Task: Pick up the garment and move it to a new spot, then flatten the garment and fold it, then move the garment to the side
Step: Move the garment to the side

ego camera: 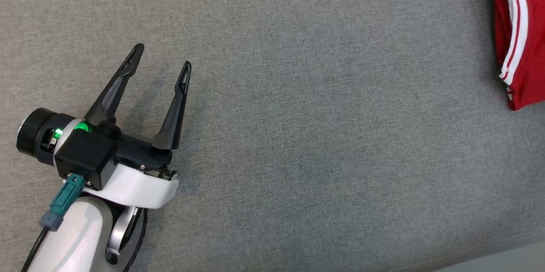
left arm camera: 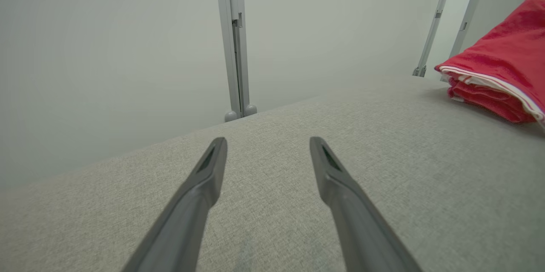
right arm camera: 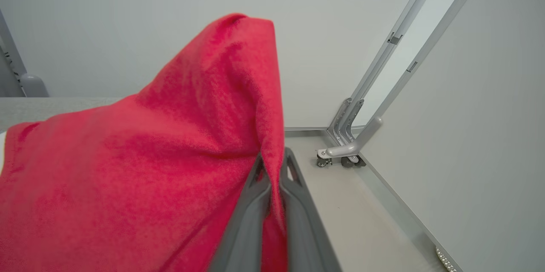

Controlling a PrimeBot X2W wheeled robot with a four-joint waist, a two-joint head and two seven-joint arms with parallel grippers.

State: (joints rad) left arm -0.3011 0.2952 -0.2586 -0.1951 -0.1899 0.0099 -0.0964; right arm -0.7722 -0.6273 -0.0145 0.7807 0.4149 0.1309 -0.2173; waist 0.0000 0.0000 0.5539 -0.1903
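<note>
A: What are the two pincers doing?

B: The right gripper (right arm camera: 274,159) has its two dark fingers pressed together on a fold of the red garment (right arm camera: 149,157). The cloth runs up between them and rises in a peak above the tips. The left gripper (ego camera: 162,55) is spread wide with nothing between its fingers. It sits low over the left part of the grey fabric surface (ego camera: 319,136), fingers pointing toward the surface's far edge. It does not touch the fabric.

A: And where is the garment?

B: At the right end of the surface, well apart from the left gripper. From the head camera the garment (ego camera: 521,38) is red with white stripes, bunched in several layers and cut off by the picture's edge. From the left wrist, past the open left gripper (left arm camera: 268,140), the garment (left arm camera: 502,59) looks like a folded stack resting on the surface (left arm camera: 404,178), its white-edged layers facing the fingers.

A: What lies beyond the surface?

B: Past its far edge stand a pale wall and a grey metal post (left arm camera: 234,50). Past its right end, seen from the right wrist, a pale floor (right arm camera: 353,212) lies lower down, with a metal frame foot (right arm camera: 340,155) on small wheels in the corner. A thin strip of the surface (right arm camera: 51,106) shows behind the lifted cloth.
</note>
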